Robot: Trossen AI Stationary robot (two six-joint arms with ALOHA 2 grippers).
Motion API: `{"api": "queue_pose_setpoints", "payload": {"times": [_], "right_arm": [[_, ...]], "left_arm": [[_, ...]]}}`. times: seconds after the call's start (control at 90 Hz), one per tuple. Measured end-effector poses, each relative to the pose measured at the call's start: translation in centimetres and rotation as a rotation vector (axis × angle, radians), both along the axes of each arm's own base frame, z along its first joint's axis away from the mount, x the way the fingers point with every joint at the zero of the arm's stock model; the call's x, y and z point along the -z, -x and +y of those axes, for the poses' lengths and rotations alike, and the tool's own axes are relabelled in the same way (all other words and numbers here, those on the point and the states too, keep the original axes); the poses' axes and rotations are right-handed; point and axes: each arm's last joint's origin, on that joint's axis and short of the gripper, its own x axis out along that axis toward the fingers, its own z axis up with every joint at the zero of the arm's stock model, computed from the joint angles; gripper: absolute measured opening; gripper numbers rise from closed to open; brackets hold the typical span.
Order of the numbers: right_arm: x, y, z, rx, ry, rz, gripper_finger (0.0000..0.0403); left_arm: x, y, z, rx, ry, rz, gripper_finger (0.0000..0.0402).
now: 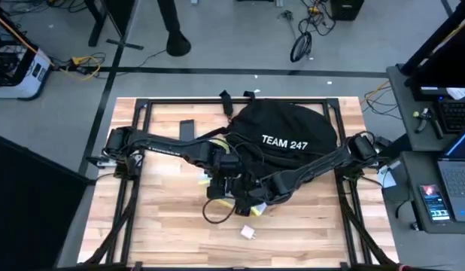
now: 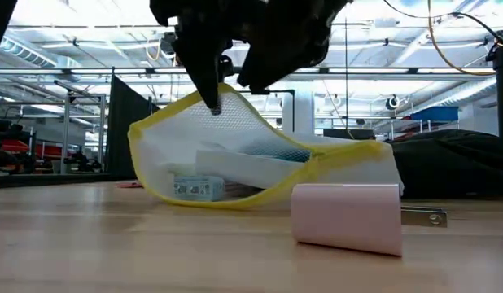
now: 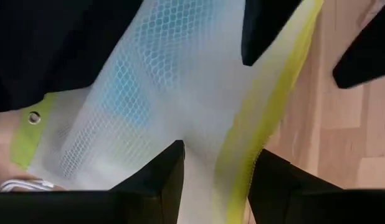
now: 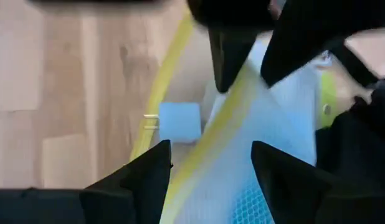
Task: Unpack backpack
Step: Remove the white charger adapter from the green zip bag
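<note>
The black backpack (image 1: 285, 132) with "TEAM 247" lettering lies at the table's far middle. In front of it a white mesh pouch (image 2: 260, 155) with a yellow edge rests on its lower side, with its upper edge raised. Small boxes (image 2: 194, 189) show inside it. My left gripper (image 3: 214, 168) stands open around the pouch's raised edge. My right gripper (image 4: 211, 168) stands open just right of it, its fingers on either side of the pouch's yellow edge (image 4: 205, 143). Whether it touches the pouch, I cannot tell. My left gripper is open around the pouch's raised yellow edge (image 3: 233, 168), with mesh loose between its two fingers. The fingers come from above, pointing down (image 2: 212, 102). The edge is lifted like a tent, while the pouch's lower side (image 2: 211, 199) stays on the table.
A pale plug-in charger (image 2: 345, 218) lies on the table near the front edge, close to the pouch. A black cable loop (image 1: 216, 212) lies left of it. Bare wood is free at the table's near left and near right.
</note>
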Motion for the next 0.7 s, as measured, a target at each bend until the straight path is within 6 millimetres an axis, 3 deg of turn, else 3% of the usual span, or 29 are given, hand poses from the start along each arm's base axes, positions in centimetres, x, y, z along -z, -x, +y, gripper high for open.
{"api": "queue_pose_setpoints", "payload": {"times": [0.156,0.444,0.567,0.7], "right_arm": [[1.0,-0.7,0.1,0.078,0.001,-0.048,0.0210],[2.4,-0.6,-0.9,0.166,0.133,0.017,0.0190],[2.5,-0.6,-1.6,0.175,0.143,0.034,0.0136],[2.5,-0.8,-2.0,0.091,0.160,0.082,0.0028]], "left_arm": [[0.0,0.0,0.0,0.004,-0.003,0.002,0.0132],[0.0,0.0,0.2,-0.018,-0.015,0.004,0.0132],[0.0,0.0,0.2,-0.035,-0.018,0.005,0.0132],[-0.1,0.0,0.0,-0.056,-0.004,0.000,0.0132]]}}
